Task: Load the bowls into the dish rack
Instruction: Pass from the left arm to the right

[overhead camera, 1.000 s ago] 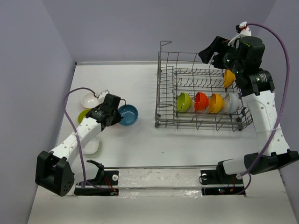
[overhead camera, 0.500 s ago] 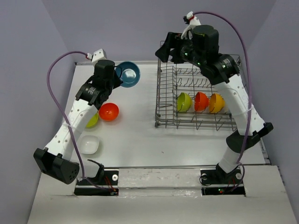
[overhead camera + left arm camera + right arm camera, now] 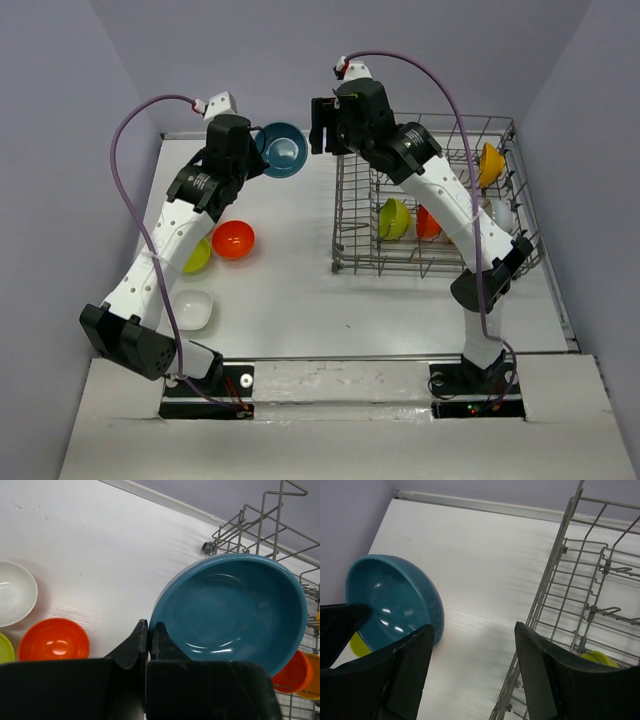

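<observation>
Not yet loaded, on the table (image 3: 300,310) at left: white square bowl (image 3: 190,310), lime bowl (image 3: 197,256), red-orange bowl (image 3: 233,239). The left gripper (image 3: 148,630) pinches the rim of the blue bowl (image 3: 283,150), aloft near the dish rack (image 3: 400,270). The right gripper (image 3: 472,640) hangs beside it, jaws spread, empty. At least three bowls stand in the rack.

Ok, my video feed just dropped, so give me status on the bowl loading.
Left end effector shut on rim of blue bowl, bowl off the table. Right end effector open, empty, between bowl and dish rack.
</observation>
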Robot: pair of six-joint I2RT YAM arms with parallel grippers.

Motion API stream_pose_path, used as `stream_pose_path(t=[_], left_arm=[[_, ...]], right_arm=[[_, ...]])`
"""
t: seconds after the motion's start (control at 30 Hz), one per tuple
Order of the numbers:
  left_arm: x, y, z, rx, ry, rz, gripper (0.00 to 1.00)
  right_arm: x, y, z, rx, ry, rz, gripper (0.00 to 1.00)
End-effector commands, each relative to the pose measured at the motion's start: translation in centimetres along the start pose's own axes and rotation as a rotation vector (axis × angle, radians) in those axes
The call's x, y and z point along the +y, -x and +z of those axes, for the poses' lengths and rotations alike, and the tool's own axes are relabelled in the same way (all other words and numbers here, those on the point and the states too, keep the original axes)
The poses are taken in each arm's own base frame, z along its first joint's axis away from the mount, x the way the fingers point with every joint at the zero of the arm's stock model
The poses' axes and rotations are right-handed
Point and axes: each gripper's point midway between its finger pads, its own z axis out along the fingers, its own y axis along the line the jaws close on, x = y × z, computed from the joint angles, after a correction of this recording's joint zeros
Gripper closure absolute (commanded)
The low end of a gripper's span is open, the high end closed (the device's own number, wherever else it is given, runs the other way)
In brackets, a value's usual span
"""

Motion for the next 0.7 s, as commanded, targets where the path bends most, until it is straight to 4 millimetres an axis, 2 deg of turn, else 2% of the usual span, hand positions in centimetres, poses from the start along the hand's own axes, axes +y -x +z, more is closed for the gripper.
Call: stream_pose_path(t=[0.0, 0.2, 0.4, 0.67], left_arm=[[-2.7, 2.6, -1.1, -0.061, -0.077, -0.019, 1.0], [-3.7, 1.8, -0.9, -0.045, -0.073, -0.003, 1.0], [-4.5, 1.9, -1.3, -0.05, -0.089, -0.008, 1.0], [-4.9, 2.6, -2.2, -0.059, -0.106, -0.006, 1.0]], right_arm=[[0.7, 3.1, -1.4, -0.108, -0.022, 0.001, 0.29], [0.8, 3.5, -1.6, -0.135, -0.035, 0.007, 0.29], [0.9, 2.8, -1.5, -0.121, -0.042, -0.001, 0.29], [0.4, 2.0, -1.0, -0.107, -0.067, -0.006, 0.4]])
